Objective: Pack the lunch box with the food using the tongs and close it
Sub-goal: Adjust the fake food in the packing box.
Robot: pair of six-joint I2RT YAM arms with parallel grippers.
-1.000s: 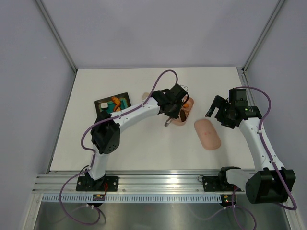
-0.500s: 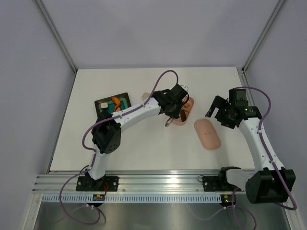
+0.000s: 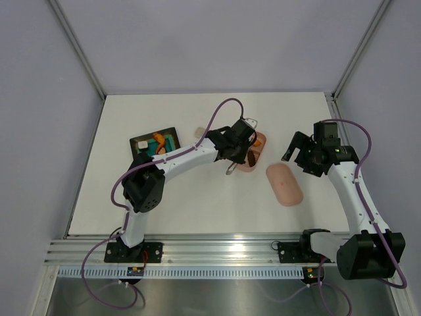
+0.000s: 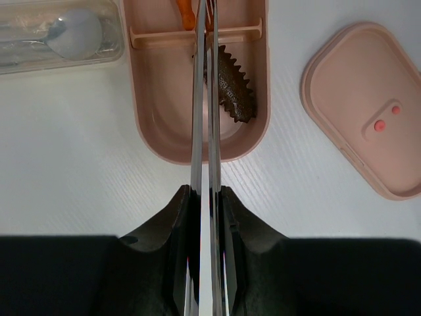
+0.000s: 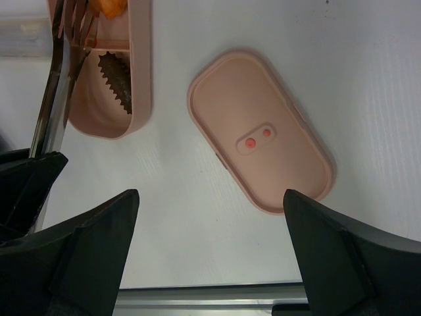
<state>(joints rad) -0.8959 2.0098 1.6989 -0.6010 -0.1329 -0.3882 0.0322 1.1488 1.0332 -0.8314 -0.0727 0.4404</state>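
- Your left gripper (image 4: pixel 205 197), pinching the tongs (image 4: pixel 204 118), has drifted a little toward the tray (image 3: pixel 136 141) over the last second. The tongs' arms stay squeezed nearly together above the box (image 4: pixel 148 125).
- The tips reach past the divider into the far compartment, beside an orange piece (image 4: pixel 186 13). The frame edge cuts them off, so it is hard to tell whether they clamp it or have let go.
- A brown ridged piece (image 4: pixel 230 89) lies in the box's near compartment. The box sits mid-desk, just beside a clear case (image 4: pixel 59 33).
- Your right gripper (image 5: pixel 210 220) has not moved. It hangs spread wide and empty above the lid (image 5: pixel 260 141), which lies on the desk (image 5: pixel 368 59) near the box but apart from it.
- This reads as a delivery ending. More orange food (image 3: pixel 158 138) waits on the tray, so another trip looks due before the lid goes on.
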